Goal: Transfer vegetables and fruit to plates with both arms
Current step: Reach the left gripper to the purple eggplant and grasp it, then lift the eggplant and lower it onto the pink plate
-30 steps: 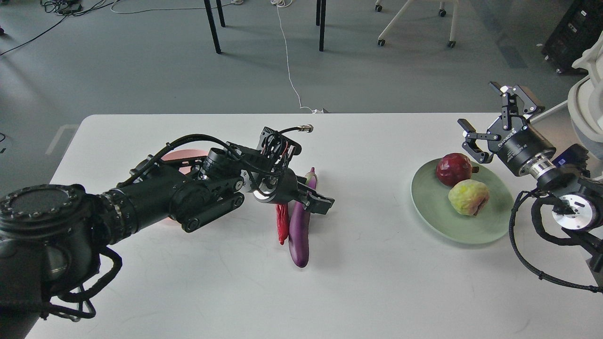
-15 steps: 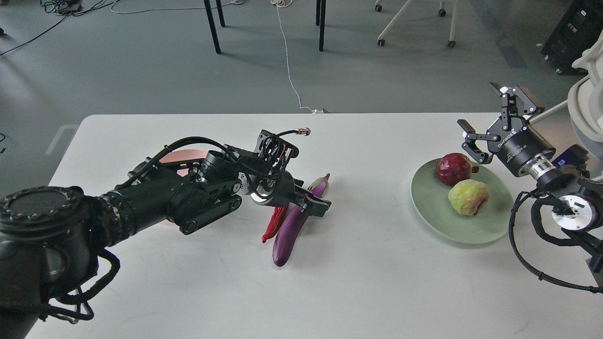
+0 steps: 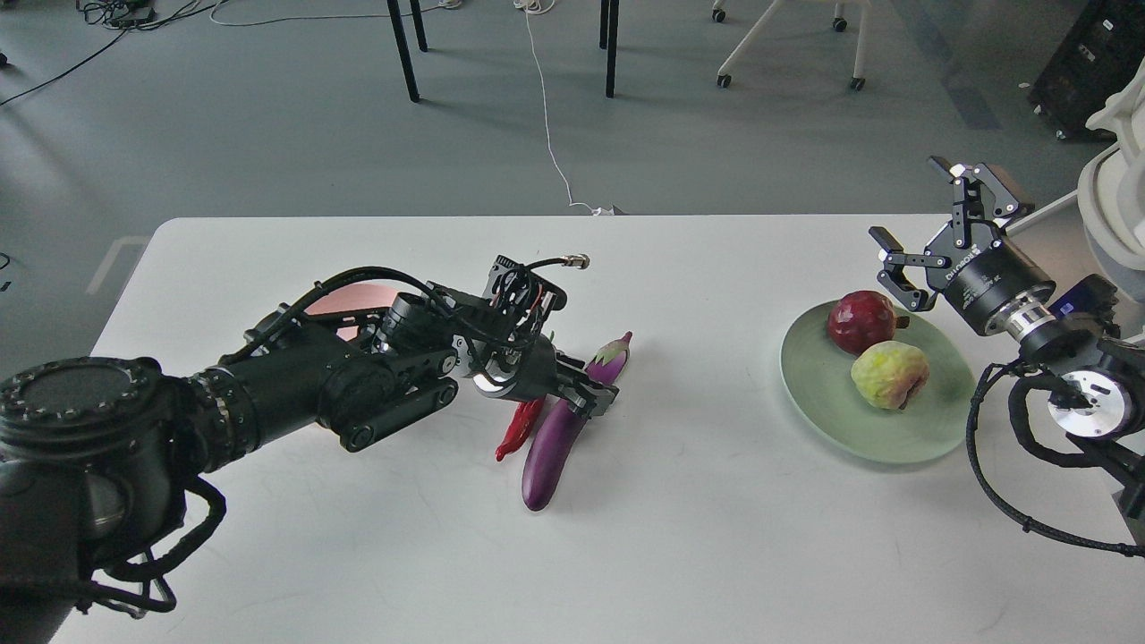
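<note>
You see the glossy purple eggplant (image 3: 559,429) lying slanted on the white table (image 3: 680,537), left of the pale green plate (image 3: 809,398); your left gripper (image 3: 589,394) clamps its upper half. A wrinkled red chili (image 3: 519,429) touches its left side. The plate holds a pomegranate (image 3: 860,322) and a lumpy yellow-green fruit (image 3: 890,376). Your right gripper (image 3: 921,224) gapes wide just beyond it.

White lettering on the right tool (image 3: 930,234), too small to read.
</note>
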`<state>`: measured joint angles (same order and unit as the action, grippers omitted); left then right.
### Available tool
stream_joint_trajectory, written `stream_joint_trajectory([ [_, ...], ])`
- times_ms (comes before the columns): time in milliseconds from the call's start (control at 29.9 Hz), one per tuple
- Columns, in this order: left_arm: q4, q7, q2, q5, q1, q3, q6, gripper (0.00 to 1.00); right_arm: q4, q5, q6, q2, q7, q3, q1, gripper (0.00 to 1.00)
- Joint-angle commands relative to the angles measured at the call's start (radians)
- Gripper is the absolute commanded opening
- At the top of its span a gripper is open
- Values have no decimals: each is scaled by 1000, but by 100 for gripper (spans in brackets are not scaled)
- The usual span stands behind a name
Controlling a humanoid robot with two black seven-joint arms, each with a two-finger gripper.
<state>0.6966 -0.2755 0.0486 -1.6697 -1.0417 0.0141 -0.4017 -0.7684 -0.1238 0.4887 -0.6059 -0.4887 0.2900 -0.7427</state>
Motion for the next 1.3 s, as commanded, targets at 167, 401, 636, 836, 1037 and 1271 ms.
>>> stream_joint_trajectory([
  [167, 41, 32, 5, 95, -15, -36, 11, 9, 1, 1, 0, -2, 0, 0, 0, 97],
  [401, 83, 39, 94, 384, -147, -60, -12, 10, 3, 1, 0, 0, 0, 0, -1, 97],
  [636, 81, -36, 279, 352, -166, -42, -87, 11, 3, 1, 0, 11, 0, 0, -1, 97],
  [836, 74, -188, 496, 162, -84, 35, -87, 12, 1, 7, 0, 8, 0, -2, -1, 97],
  [1037, -5, -213, 570, 159, 0, 41, 1, 15, 1, 9, 0, 12, 0, -5, -1, 97],
  [1271, -69, -213, 553, 163, 5, 33, 11, 22, -2, 10, 0, 8, 0, -8, -1, 97],
])
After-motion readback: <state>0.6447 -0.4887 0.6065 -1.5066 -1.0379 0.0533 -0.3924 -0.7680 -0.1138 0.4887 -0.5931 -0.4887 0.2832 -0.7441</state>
